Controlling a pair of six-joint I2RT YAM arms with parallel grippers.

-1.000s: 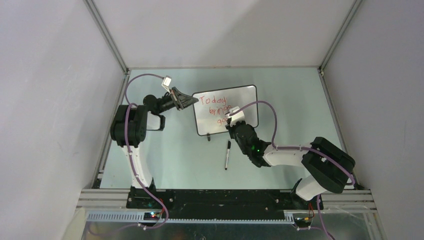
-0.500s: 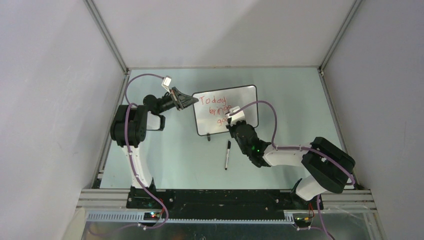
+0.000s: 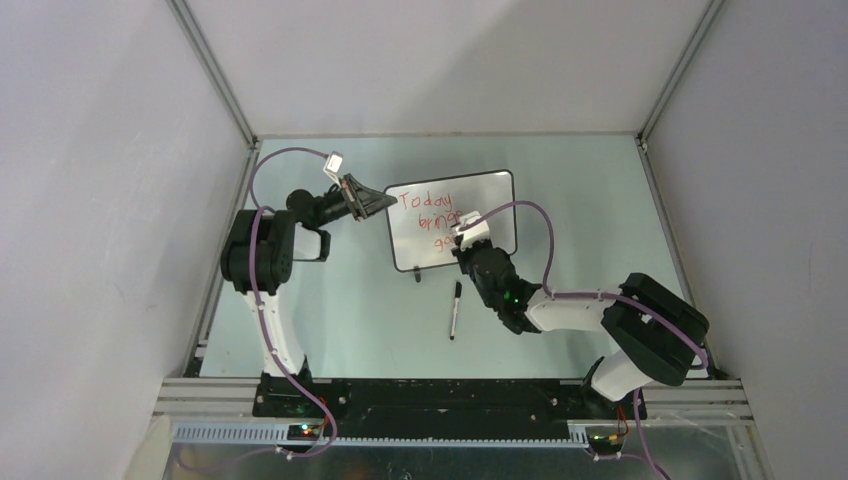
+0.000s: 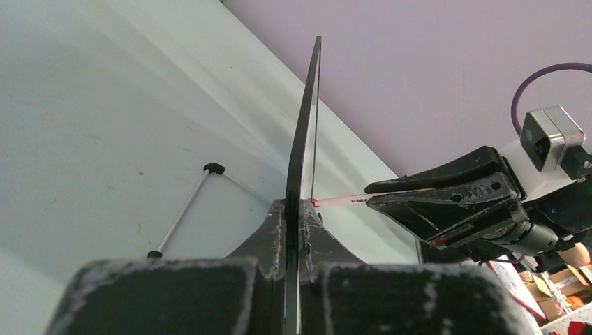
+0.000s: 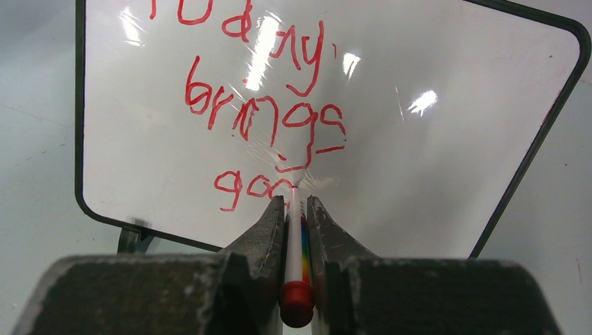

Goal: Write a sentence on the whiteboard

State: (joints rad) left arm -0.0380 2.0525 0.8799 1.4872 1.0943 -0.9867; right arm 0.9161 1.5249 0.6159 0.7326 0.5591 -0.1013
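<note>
The whiteboard [image 3: 480, 205] stands tilted on the table, white face with a thin black frame. My left gripper [image 3: 385, 203] is shut on its left edge; in the left wrist view [image 4: 299, 209] the board [image 4: 305, 125] shows edge-on between the fingers. My right gripper [image 3: 462, 244] is shut on a red marker [image 5: 295, 244], white barrel with a red end cap. Its tip touches the board face [image 5: 419, 174] at the third line. The sentence [image 5: 265, 112] reads "Today", "brings" and a partial "goo" in red. The marker also shows in the left wrist view [image 4: 342, 201].
A black pen [image 3: 455, 308] lies on the table in front of the board, left of my right arm. The board's thin stand leg with black foot [image 4: 183, 211] rests on the table. Grey walls close in on both sides.
Almost nothing has moved. My right gripper has shifted very slightly at the third line of writing. The left gripper and the board stay still.
</note>
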